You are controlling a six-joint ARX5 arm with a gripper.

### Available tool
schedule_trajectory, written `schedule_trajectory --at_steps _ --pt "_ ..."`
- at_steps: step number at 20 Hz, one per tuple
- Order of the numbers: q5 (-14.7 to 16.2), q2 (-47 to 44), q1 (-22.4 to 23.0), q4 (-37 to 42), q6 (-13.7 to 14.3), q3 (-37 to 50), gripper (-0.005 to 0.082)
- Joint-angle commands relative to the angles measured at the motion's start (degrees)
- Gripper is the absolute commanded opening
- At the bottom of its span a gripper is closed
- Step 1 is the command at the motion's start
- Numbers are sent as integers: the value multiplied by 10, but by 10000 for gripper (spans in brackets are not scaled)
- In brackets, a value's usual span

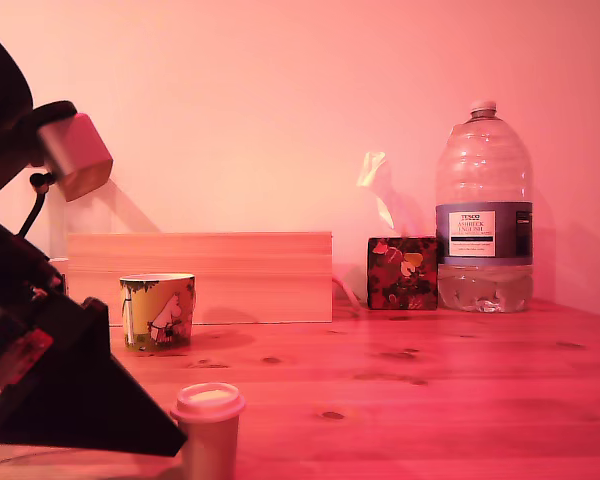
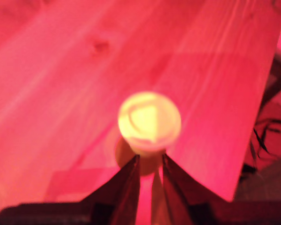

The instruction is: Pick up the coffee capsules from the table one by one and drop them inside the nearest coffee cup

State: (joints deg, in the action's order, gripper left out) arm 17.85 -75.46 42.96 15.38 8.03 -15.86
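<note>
On my exterior view the coffee capsule (image 1: 209, 428) stands upright on the table (image 1: 430, 390), nearest the camera, just beside the arm's tip on that view's left. The coffee cup (image 1: 158, 310) sits behind it, further back on the left. Behind the cup a long wooden box (image 1: 200, 276) lies along the wall. To the box's right: a tissue box (image 1: 402, 272), then a water bottle (image 1: 483, 215).

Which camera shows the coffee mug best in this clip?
The exterior view: the mug stands whole and upright on the table, in front of the long wooden box, cartoon print visible. The wrist view shows none of it, only a blurred capsule at the gripper.
</note>
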Motion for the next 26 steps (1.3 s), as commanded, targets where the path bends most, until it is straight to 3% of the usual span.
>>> schedule_trajectory --at_steps 1,3,4,11,18,26 --pt "-1 0 -2 0 0 0 288" --pt "-1 0 -2 1 0 0 562" --pt "-3 -2 -2 2 0 0 634" --pt "-3 -12 -2 50 0 0 641" --pt "-3 -72 -2 61 27 -28 641" --pt "-3 -134 12 57 38 -68 641"
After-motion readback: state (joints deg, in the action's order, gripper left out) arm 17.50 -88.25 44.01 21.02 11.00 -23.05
